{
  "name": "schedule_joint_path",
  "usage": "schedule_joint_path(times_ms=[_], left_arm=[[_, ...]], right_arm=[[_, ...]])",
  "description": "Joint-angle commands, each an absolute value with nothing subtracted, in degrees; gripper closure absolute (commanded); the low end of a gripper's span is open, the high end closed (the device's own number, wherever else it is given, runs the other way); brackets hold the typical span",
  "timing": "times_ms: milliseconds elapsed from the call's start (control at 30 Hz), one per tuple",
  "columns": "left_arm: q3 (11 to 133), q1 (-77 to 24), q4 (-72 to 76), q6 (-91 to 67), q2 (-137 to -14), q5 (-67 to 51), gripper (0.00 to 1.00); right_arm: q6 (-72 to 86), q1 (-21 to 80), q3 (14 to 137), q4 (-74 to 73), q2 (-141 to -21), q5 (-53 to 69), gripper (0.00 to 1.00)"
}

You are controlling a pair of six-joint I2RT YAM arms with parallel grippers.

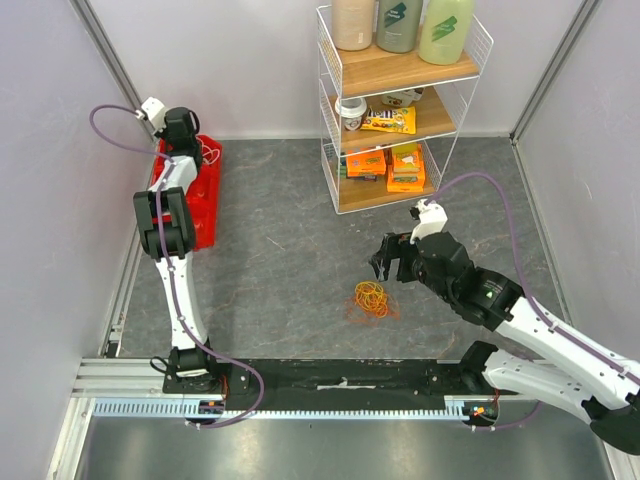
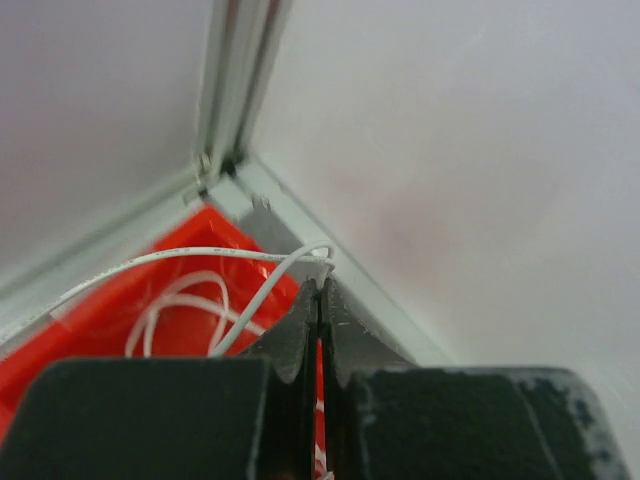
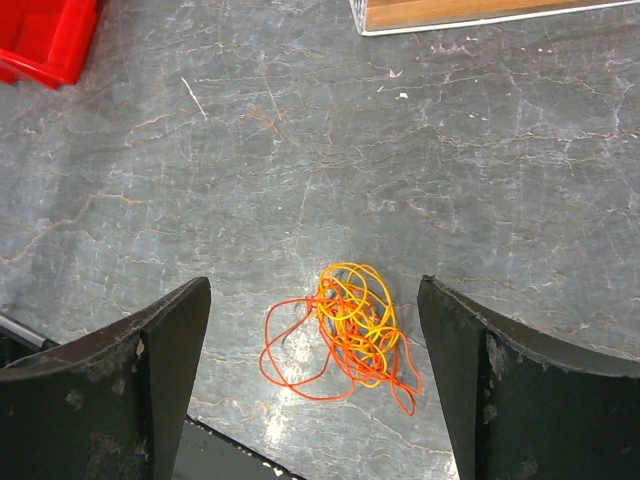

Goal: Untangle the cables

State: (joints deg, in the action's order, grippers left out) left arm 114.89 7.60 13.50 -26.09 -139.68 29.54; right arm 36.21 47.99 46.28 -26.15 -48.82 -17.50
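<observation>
An orange and a yellow cable lie tangled in one small heap (image 1: 372, 298) on the grey floor, just ahead of the arm bases. My right gripper (image 1: 388, 258) hovers above and slightly behind the heap, jaws wide open and empty. In the right wrist view the tangle (image 3: 350, 335) lies between the two fingers, near the gripper (image 3: 315, 283). My left gripper (image 1: 180, 125) is raised over the far end of the red bin (image 1: 200, 190). It is shut (image 2: 322, 278) on a white cable (image 2: 190, 256), which hangs from its tips in loops down into the bin (image 2: 110, 310).
A white wire shelf (image 1: 400, 110) with bottles, a cup and orange boxes stands at the back centre. Grey walls and metal frame rails close in the left side and the back corner (image 2: 215, 170). Purple arm cables loop above both wrists.
</observation>
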Motion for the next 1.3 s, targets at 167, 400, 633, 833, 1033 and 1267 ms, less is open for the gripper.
schedule_joint_path(times_ms=[167,400,633,833,1033,1267], left_arm=[[118.7,9.2,-8.0,-50.7,-138.1,17.6,0.98],[119.6,10.0,-8.5,-56.1,-139.0,6.2,0.98],[122.3,12.4,-8.8,-63.5,-143.3,-3.9,0.98],[121.8,13.5,-9.4,-65.9,-143.3,-4.6,0.98],[121.2,13.7,-11.0,-61.4,-139.8,-0.7,0.71],[119.9,13.7,-14.3,-57.5,-134.9,2.9,0.42]], right_arm=[[38.5,47.6,44.7,-22.9,-46.1,-15.0,0.09],[38.8,47.5,43.8,-22.9,-44.5,-15.3,0.09],[38.5,47.5,43.3,-22.9,-43.3,-15.3,0.09],[38.6,47.5,43.2,-22.9,-43.2,-15.0,0.09],[39.1,47.4,42.9,-23.0,-42.2,-14.2,0.09],[39.6,47.4,42.5,-22.9,-40.9,-13.3,0.09]])
